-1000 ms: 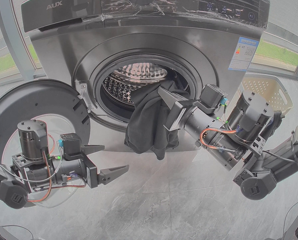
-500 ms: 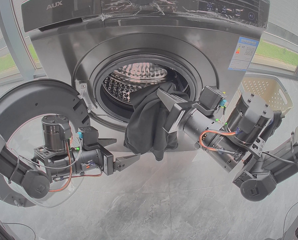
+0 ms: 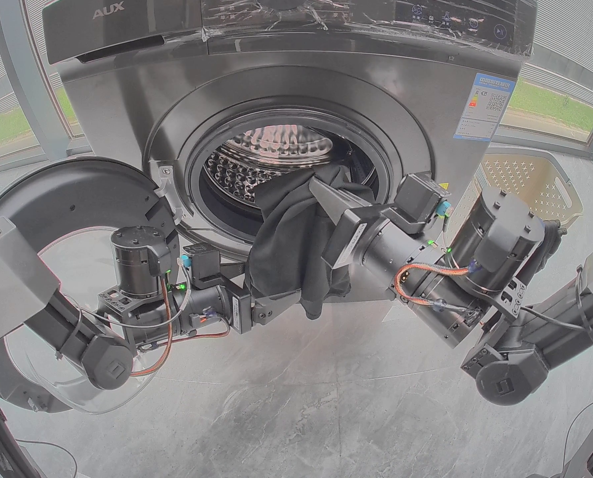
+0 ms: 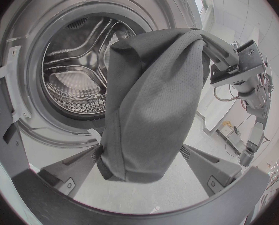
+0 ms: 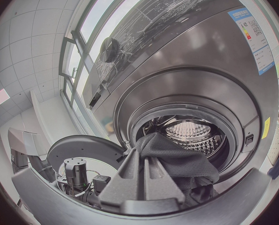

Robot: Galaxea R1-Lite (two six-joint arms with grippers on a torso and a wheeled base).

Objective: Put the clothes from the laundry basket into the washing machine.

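At the washing machine's mouth: your right gripper [image 3: 317,188] has its long, wedge-shaped fingers clamped together on the top fold of a charcoal garment [image 3: 290,240]. The garment is a soft, fine-mesh knit that hangs in a limp, rounded bundle in front of the lower edge of the round opening. Its stitched hem [image 4: 109,172] sags at the bottom, off the floor.

Your left gripper [image 3: 273,300] sits low beside the garment with its fingers apart. In the left wrist view, one ridged pad [image 4: 96,155] stands at each side of the hanging hem, and you cannot tell whether either pad touches the cloth.

Behind the cloth, the polished steel drum [image 3: 270,147] shows dimpled, perforated walls and curved ribs. The washing machine [image 3: 376,94] is brushed grey metal, with crinkled clear film over its control panel. Its round door [image 3: 64,194] stands swung open on your left. A cream plastic laundry basket [image 3: 535,180] with star-shaped holes stands on your right, beside the machine, on the glossy grey veined floor [image 3: 309,399].
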